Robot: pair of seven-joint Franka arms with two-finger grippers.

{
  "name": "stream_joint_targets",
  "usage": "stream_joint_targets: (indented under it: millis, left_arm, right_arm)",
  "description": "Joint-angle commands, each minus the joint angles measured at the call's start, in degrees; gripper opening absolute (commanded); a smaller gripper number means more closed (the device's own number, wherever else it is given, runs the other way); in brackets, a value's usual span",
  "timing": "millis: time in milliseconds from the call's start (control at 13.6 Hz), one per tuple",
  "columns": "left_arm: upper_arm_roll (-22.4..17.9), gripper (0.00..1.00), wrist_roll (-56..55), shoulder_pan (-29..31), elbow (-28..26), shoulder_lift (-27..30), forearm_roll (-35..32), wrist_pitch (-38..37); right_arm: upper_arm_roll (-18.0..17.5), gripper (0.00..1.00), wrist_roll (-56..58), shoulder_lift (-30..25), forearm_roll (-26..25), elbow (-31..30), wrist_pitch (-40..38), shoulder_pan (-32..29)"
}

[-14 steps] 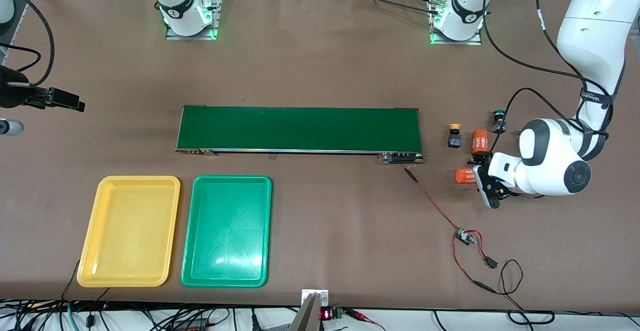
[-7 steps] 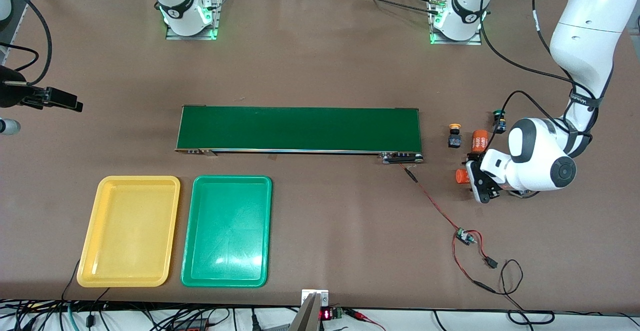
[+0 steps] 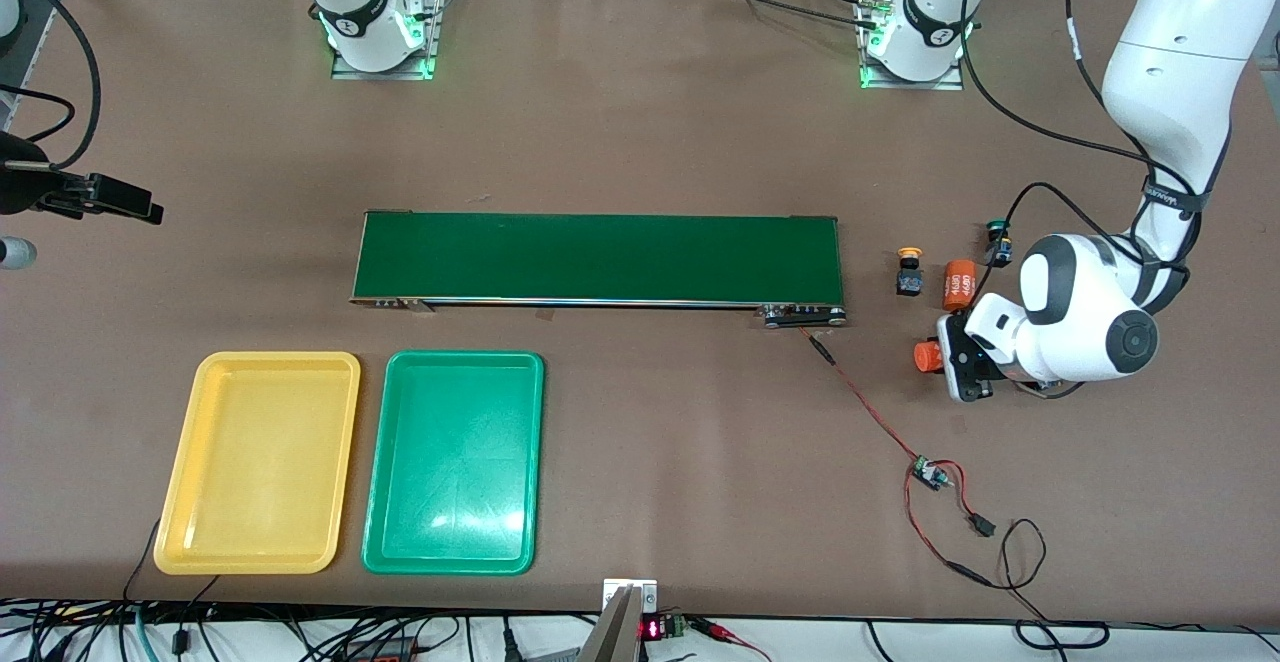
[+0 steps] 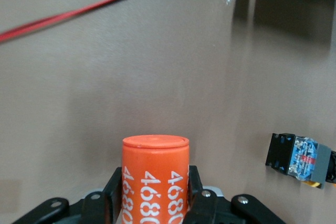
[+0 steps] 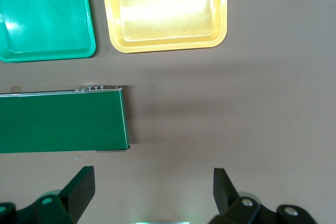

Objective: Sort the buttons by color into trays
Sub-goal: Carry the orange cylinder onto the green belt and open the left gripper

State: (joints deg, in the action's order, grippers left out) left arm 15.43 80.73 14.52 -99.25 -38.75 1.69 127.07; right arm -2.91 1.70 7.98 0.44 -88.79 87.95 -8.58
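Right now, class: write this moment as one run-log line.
left end effector: shut on orange cylinder | right end effector: open, waiting | yellow tray, green tray: no buttons

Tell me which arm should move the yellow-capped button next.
Left, probably. The left gripper is down among the parts at its end, closed on an orange cylinder beside the yellow-capped button. The right gripper waits open, past the conveyor's opposite end.

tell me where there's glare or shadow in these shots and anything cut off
Front view: bright glare patches on the green tray, faint sheen on the yellow tray. Right wrist view: strong glare across the yellow tray; soft shadow on the table beside the conveyor belt. Left wrist view: the orange cylinder in the left end effector is cut off by the frame edge.
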Motion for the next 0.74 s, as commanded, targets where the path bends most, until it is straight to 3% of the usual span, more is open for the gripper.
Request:
stream_joint_targets:
  millis: [0,294,662]
  left_arm:
    - [0.3,0.0,-5.02,-0.45,-3.13,7.17,-1.25,-2.69]
    - [0.48,0.0,-6.82,-7.82,-7.6,13.24,-1.43,-6.21]
    - [6.54,0.0,-6.82,-8.98,-14.73,19.23,-0.99,-6.65]
  right_arm:
    - [-0.25,1.0,-0.65,0.55,0.97,1.51,-0.23,-0.48]
    - [-0.25,1.0,-0.65,0.46,0.97,1.6,-0.23,-0.56]
    - [-0.25,1.0,-0.65,0.55,0.88,2.04,-0.23,-0.65]
